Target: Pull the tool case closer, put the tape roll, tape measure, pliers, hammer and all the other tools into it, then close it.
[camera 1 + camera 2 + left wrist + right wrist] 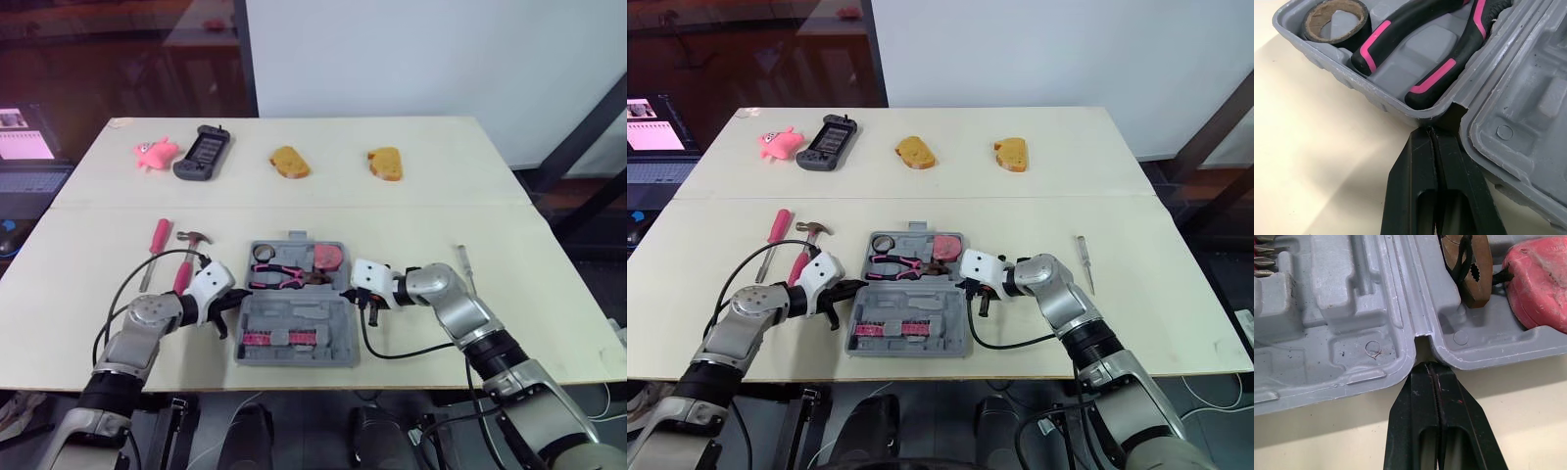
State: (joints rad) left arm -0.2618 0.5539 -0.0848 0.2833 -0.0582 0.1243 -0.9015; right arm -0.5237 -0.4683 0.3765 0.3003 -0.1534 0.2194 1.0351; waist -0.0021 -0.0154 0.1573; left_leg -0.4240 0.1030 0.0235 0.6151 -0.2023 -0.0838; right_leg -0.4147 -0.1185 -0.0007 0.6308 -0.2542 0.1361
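The open case [331,319] lies near the middle of the table's [529,304] near edge, with the pliers [1449,63] inside. It seems stiff, light plastic that probably slides easily. The left gripper [1431,133] and right gripper [1426,366], fingers pressed together, touch its hinge notches, probably good places to drag it.

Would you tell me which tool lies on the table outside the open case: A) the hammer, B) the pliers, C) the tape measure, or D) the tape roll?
A: the hammer lies on the table to the left of the tool case, whose tray holds the pliers, tape roll and tape measure.
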